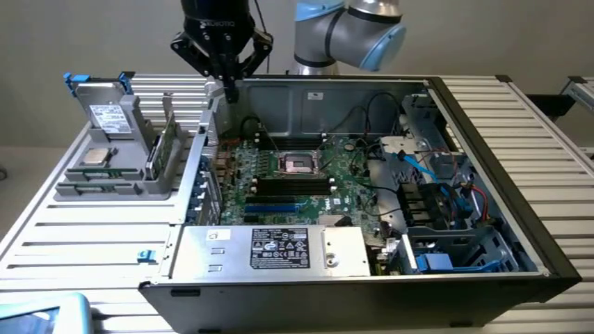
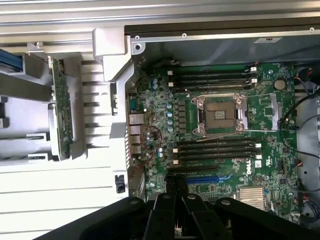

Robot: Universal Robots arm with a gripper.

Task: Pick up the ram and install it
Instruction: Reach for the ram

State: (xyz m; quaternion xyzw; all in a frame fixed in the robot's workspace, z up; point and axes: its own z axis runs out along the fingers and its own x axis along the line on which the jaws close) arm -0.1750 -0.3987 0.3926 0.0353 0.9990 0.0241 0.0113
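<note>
Worktop: a pale slatted worktop (image 1: 83, 236) carries everything; bare slats lie in front of the holder and along the exterior view's right.
Case: an open computer case (image 1: 519, 209) lies on its side, with its metal walls standing up as a rim around the motherboard (image 1: 278, 188).
Holder: a grey parts holder (image 1: 121, 184) sits just beside the case wall on the exterior view's left, with a narrow strip between them.
Ram: the ram (image 1: 160, 149) stands on its long edge in the holder's front slots. From the wrist camera it hardly shows, in the slots at the holder's lower left.
Other parts: a grey drive with a white label (image 1: 111, 118) stands upright at the back of the holder, and a square silver processor chip (image 1: 96, 156) rests in front of it.
Jaws: closed, tips pressed together and gripping nothing. They hang above the case's back corner on the exterior view's left, apart from the ram and higher than it.
Board: the processor socket (image 2: 220, 114) has black memory slots (image 2: 215, 147) on both sides of it.
Tight spots: the power supply (image 1: 269, 247) fills the near edge of the case. Cables and a drive cage (image 1: 446, 209) crowd the side on the exterior view's right.
Arm: the robot arm (image 1: 352, 31) rises behind the case's back wall.
</note>
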